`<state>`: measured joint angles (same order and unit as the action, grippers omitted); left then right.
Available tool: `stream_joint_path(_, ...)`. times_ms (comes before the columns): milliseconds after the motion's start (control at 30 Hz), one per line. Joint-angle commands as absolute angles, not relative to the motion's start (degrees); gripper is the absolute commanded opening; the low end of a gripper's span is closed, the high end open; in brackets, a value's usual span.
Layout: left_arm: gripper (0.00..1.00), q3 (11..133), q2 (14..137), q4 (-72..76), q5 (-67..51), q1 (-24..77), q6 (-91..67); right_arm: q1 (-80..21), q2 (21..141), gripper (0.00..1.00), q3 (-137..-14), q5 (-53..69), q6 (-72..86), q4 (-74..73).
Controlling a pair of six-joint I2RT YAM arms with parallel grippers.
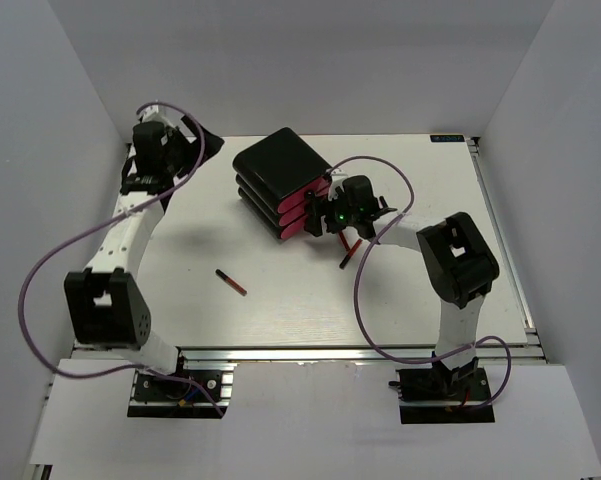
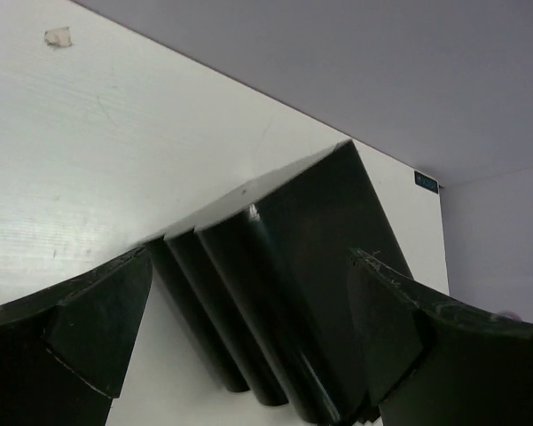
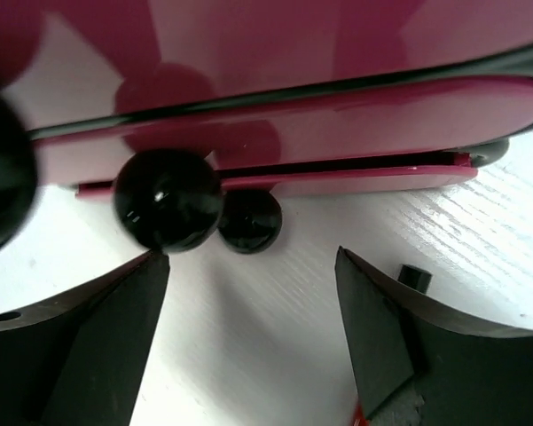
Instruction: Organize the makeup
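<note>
A slim black-and-red lipstick tube (image 1: 231,283) lies on the white table in front of the left arm. A second red tube (image 1: 350,252) lies by the right arm, partly under its cable. My right gripper (image 1: 332,207) is open and empty, right at the pink drawer fronts of the black box (image 1: 280,175). In the right wrist view the right gripper (image 3: 251,266) faces the pink drawers (image 3: 293,124), with a round black knob (image 3: 168,200) just beyond its left finger. My left gripper (image 1: 202,140) is open and empty to the left of the box, whose black back (image 2: 293,293) it faces.
The table (image 1: 430,290) is enclosed by white walls at the back and both sides. A small black bit (image 3: 415,278) lies on the table by the right finger. A tiny pale scrap (image 2: 58,36) lies near the back wall.
</note>
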<state>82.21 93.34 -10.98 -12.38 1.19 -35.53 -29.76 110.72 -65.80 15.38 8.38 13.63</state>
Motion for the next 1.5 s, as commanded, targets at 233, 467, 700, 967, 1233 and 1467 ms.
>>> stream_joint_path(233,0.98,58.83,69.28,-5.71,-5.53,0.88,-39.54,-30.50,115.31,0.69,-66.62,11.78,19.77,25.75)
stream_joint_path(467,0.98,44.40,56.44,-6.77,-4.13,0.88,-44.12,-30.59,117.07,0.46,-65.57,12.83,20.39,29.26)
stream_joint_path(700,0.98,39.82,50.37,-9.93,-3.34,0.88,-44.82,-30.41,116.63,0.34,-61.62,15.80,22.24,34.97)
stream_joint_path(967,0.98,34.11,45.62,-11.16,-4.13,0.97,-50.09,-29.09,115.40,0.47,-59.15,17.23,25.58,37.00)
stream_joint_path(1233,0.98,29.97,40.78,-13.88,-3.43,0.88,-52.65,-29.09,118.38,0.71,-62.84,17.67,27.68,37.53)
stream_joint_path(1467,0.98,29.45,39.64,-15.91,-3.25,0.97,-53.17,-29.00,121.38,0.60,-65.04,17.40,31.99,40.95)
